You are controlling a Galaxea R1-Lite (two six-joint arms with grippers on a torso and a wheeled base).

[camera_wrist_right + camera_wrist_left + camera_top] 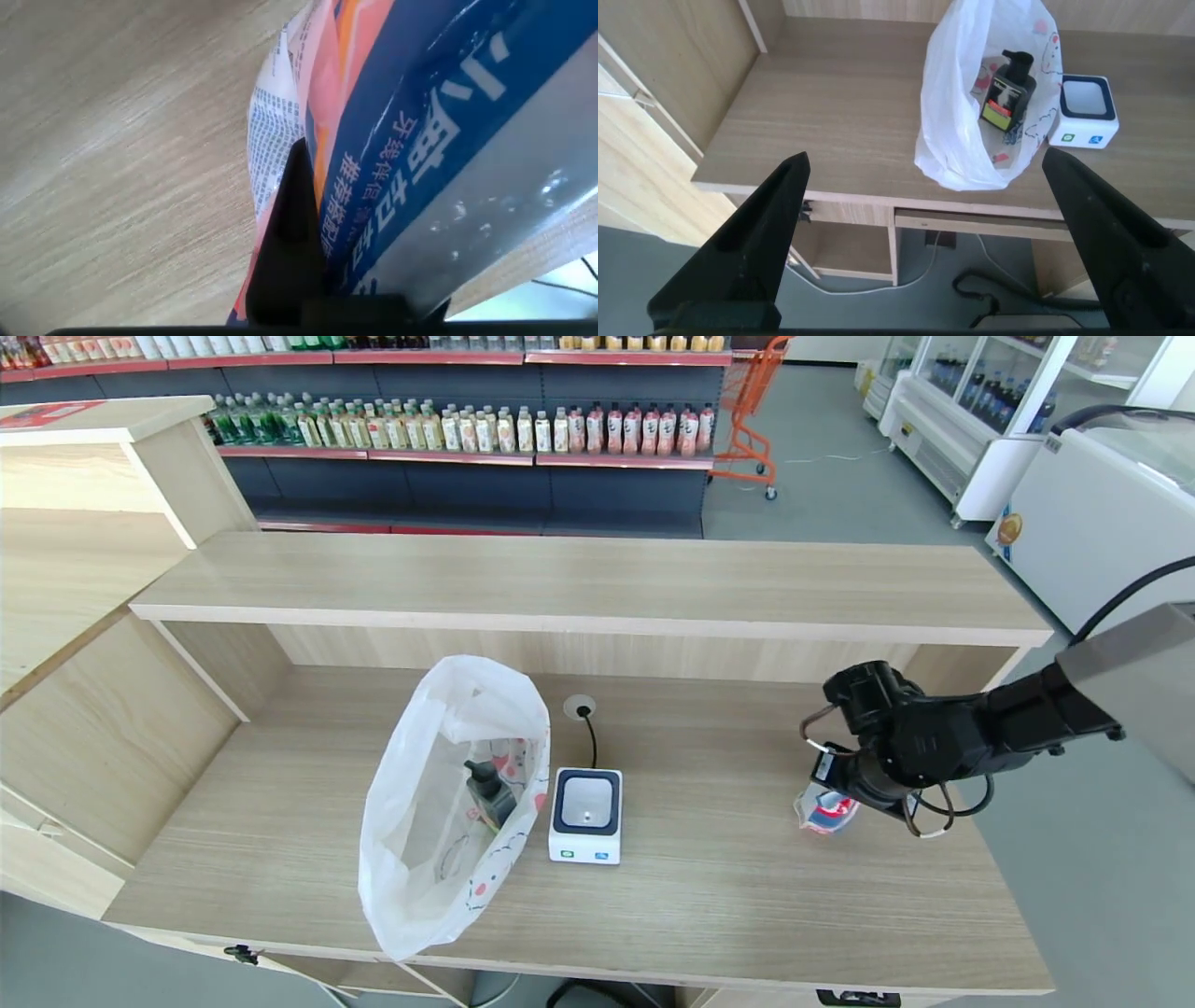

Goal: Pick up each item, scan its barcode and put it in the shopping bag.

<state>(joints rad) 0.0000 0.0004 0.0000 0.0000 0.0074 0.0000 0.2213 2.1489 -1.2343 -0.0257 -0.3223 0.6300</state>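
Near the right edge of the counter (728, 896), the right gripper (840, 795) has its jaws clenched on a dental floss packet (823, 817). The left gripper (924, 163), jaws released, hangs off the front edge, facing the shopping bag (420, 859).

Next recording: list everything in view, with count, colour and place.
light wooden counter: one, beige, in front.
white box-shaped barcode scanner: one, white, dark-framed, mid-counter.
black cable: one, scanner to counter grommet.
white plastic shopping bag: one, white with cartoon print, open, just left of the scanner.
dark pump bottle: one, black, inside the bag.
blue, red and white dental floss packet: one, held at counter's right side.
shelved bottles: many, mixed colours, behind counter.
left gripper: open, off the counter's near edge.
right gripper: shut on the packet.
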